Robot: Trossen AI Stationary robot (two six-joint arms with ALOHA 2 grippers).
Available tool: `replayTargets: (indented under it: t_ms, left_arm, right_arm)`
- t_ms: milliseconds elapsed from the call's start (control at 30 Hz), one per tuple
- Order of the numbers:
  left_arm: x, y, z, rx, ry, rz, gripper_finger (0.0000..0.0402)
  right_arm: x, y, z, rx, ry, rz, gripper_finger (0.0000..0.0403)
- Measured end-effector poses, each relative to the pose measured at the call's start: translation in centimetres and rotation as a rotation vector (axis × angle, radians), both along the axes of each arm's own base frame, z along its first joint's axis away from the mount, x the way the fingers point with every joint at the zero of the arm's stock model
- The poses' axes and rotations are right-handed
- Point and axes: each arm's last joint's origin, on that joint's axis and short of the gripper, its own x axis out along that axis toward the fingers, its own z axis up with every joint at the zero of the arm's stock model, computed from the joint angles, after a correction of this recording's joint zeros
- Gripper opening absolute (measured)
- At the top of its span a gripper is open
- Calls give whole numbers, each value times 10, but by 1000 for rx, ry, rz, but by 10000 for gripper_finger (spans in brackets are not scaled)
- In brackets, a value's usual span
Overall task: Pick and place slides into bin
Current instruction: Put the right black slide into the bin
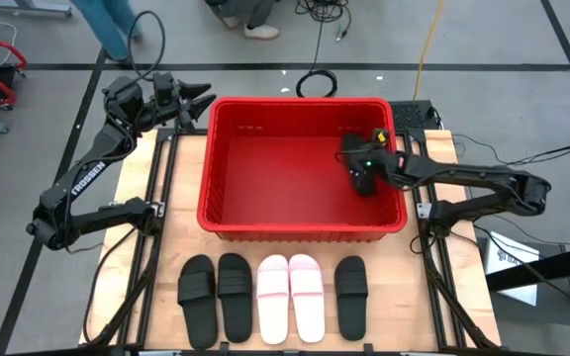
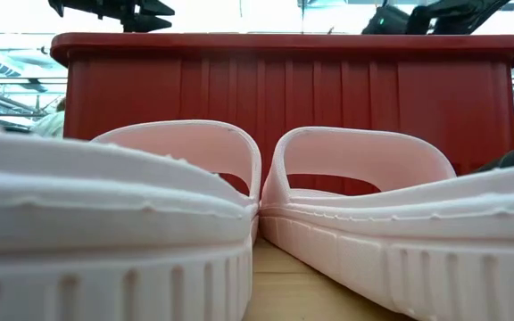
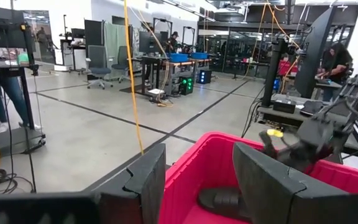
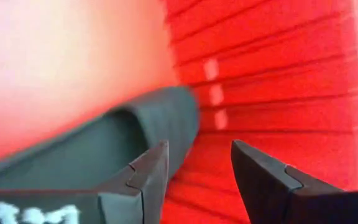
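A black slide (image 4: pixel 104 143) lies on the floor of the red bin (image 1: pixel 228 213), near its right wall; it also shows in the left wrist view (image 3: pixel 222 199). My right gripper (image 4: pixel 197 149) hangs open just above that slide inside the bin (image 1: pixel 357 168), with nothing between its fingers. Five more slides rest sole down in a row at the table's near edge: two black (image 1: pixel 196 287) (image 1: pixel 234 282), two pale pink-white (image 1: pixel 272 297) (image 1: pixel 307 295) and one black (image 1: pixel 350 290). My left gripper (image 1: pixel 201 99) waits open by the bin's far left corner.
The bin fills the middle of the wooden table (image 1: pixel 166 168). Bare wood shows to the bin's left and in a narrow strip between the bin and the row of slides. In the low view the pink-white slides (image 2: pixel 186 160) stand in front of the bin's ribbed wall (image 2: pixel 328 98).
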Motion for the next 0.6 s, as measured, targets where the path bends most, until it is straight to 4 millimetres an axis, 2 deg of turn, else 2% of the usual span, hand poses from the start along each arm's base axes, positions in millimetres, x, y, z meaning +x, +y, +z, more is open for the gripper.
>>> replayTargets:
  t_ms: [300, 600]
  left_arm:
    - [0, 0, -2, -13, 12, 1, 186]
    - [1, -1, -3, -14, 23, -49, 186]
  right_arm:
    - [-2, 12, 42, -126, -309, 55, 158]
    - [-4, 38, 75, -183, -588, 160, 156]
